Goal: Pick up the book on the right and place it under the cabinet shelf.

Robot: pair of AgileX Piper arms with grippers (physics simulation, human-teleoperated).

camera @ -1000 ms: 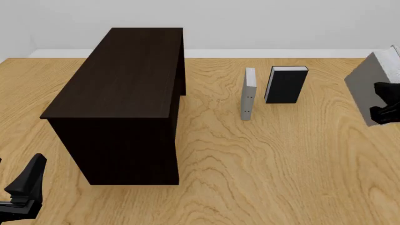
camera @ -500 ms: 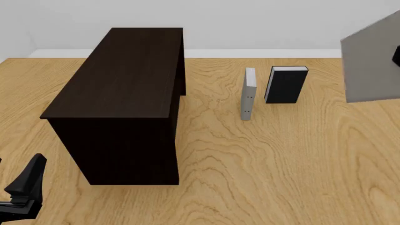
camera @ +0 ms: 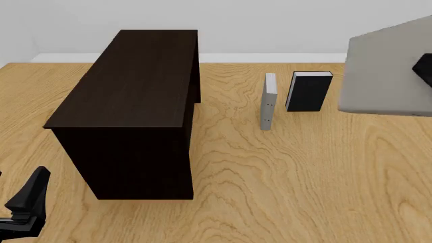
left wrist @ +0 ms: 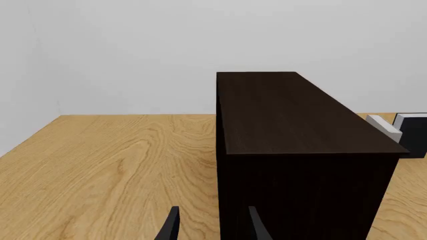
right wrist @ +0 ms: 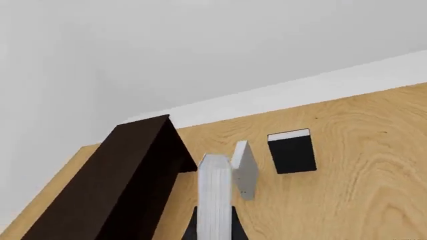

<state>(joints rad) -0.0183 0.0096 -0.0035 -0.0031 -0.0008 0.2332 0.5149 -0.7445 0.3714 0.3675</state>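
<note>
Book: grey book [camera: 388, 71] held aloft at 3 o'clock, above the bench [camera: 284, 172].
Right gripper [right wrist: 215, 232]: jaws clamped on the book's edge.
Left gripper [left wrist: 210, 225]: jaws apart, empty, facing the cabinet [camera: 128, 96].

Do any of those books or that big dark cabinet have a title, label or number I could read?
None can be read.
Grey book held by the right gripper: plain cover.
Black book: blank.
Thin grey book: only tiny dark dots, no letters.
Cabinet: bare wood.
</note>
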